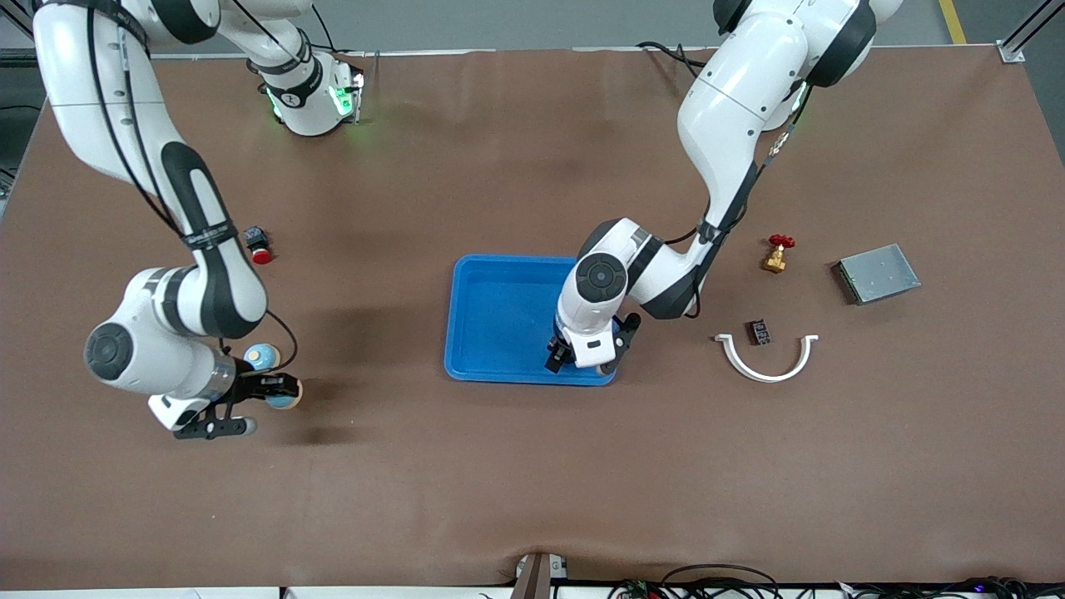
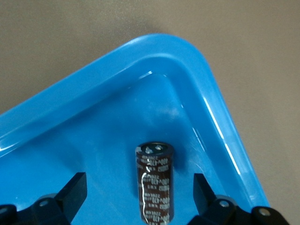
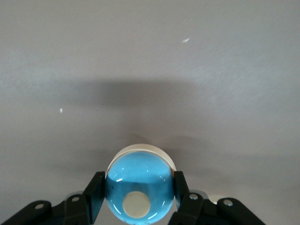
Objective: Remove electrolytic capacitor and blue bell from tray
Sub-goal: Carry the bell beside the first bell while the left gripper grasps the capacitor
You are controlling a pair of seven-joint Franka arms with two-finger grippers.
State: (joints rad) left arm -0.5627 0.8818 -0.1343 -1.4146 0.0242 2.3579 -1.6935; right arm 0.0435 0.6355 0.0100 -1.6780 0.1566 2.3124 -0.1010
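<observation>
Only the left wrist view shows the capacitor lying in the blue tray between the left gripper's wide-open fingers; the right gripper clamps the bell.

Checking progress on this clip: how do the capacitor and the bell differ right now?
The capacitor is a dark cylinder lying in the blue tray; the bell is a rounded blue dome outside the tray. The capacitor lies free between the open left gripper's fingers; the bell is clamped in the shut right gripper.
</observation>
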